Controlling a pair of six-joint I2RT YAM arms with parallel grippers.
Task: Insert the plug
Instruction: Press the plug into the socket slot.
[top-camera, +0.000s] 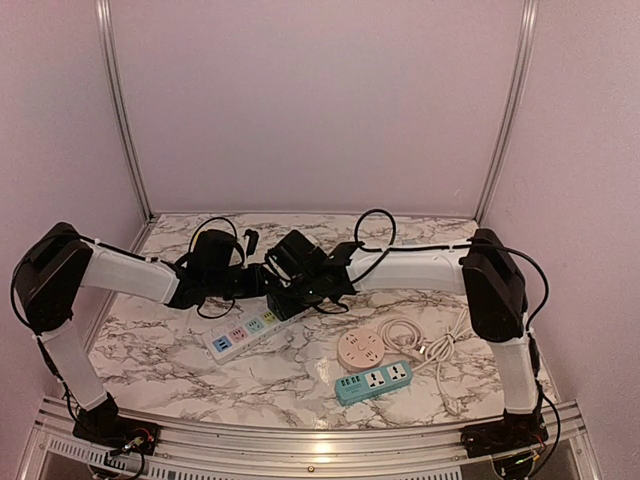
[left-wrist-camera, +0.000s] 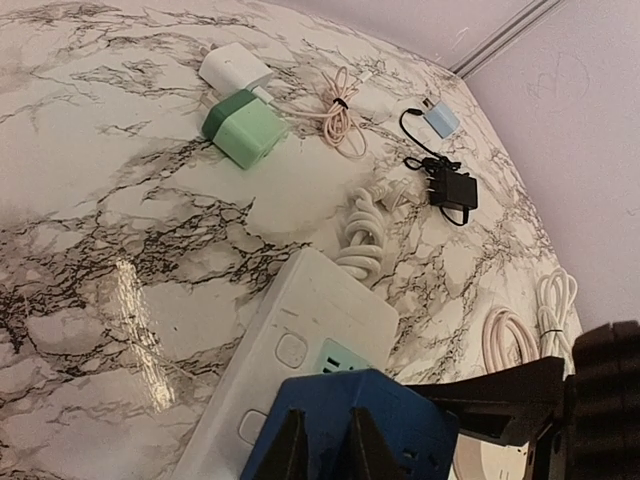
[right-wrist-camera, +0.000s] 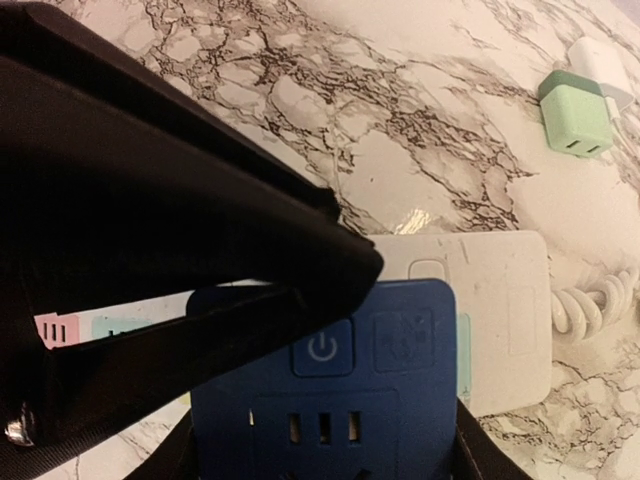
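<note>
Marble table (top-camera: 170, 350) with two arms. Counted: three socket units, namely one white power strip (top-camera: 240, 335), one teal strip (top-camera: 373, 382) and one round socket (top-camera: 360, 350); one blue plug (right-wrist-camera: 320, 400); two cube chargers, one green (left-wrist-camera: 245, 128) and one white (left-wrist-camera: 232, 68); one pink cable bundle (left-wrist-camera: 340, 108); one small light-blue plug (left-wrist-camera: 440, 118); one black adapter (left-wrist-camera: 455, 188); one coiled white cord (left-wrist-camera: 365, 235) leading from the white strip; two white cable bundles (left-wrist-camera: 510, 340) at the right.

Pose: left arm (top-camera: 120, 275) and right arm (top-camera: 420, 268) have elbows out and forearms turned inward; the wrists meet above the far end of the white strip.

Tools: right gripper (right-wrist-camera: 325, 455) is at medium width, one finger on each side of the blue plug, clamping it; left gripper (left-wrist-camera: 328, 445) is drawn narrow, tips at the plug's upper edge, with blue showing between them.

Task object: the blue plug, power button and slots facing up, sits over the cord end of the white strip; whether it is seated cannot be told.
</note>
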